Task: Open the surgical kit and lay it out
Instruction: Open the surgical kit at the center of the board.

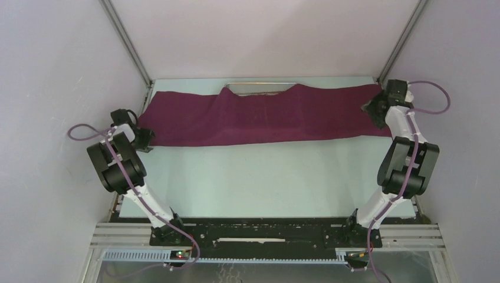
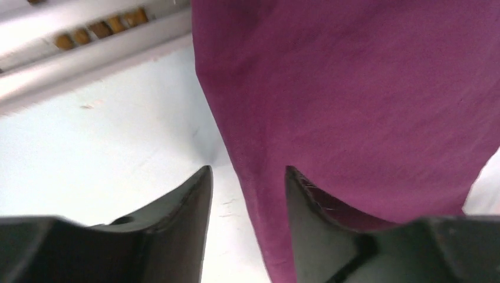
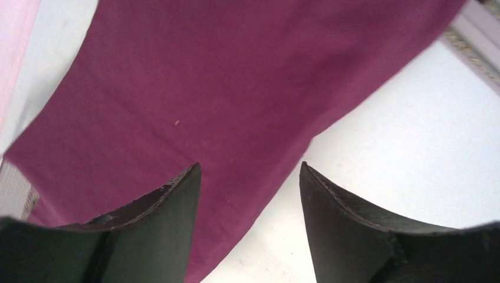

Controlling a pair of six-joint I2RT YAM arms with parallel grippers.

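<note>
- We count one maroon-purple cloth wrap, spread as a wide band across the far side of the pale worktop.
- We count one silver metal tray. Only its far rim shows, and the cloth hides the rest.
- We count two claws, the left claw and the right claw. Both have their fingers spread apart, each over one end edge of the cloth.

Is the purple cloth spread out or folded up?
Spread out: the cloth lies as one long band across the table, draped over the silver tray. Hidden folds: cannot tell.
</note>
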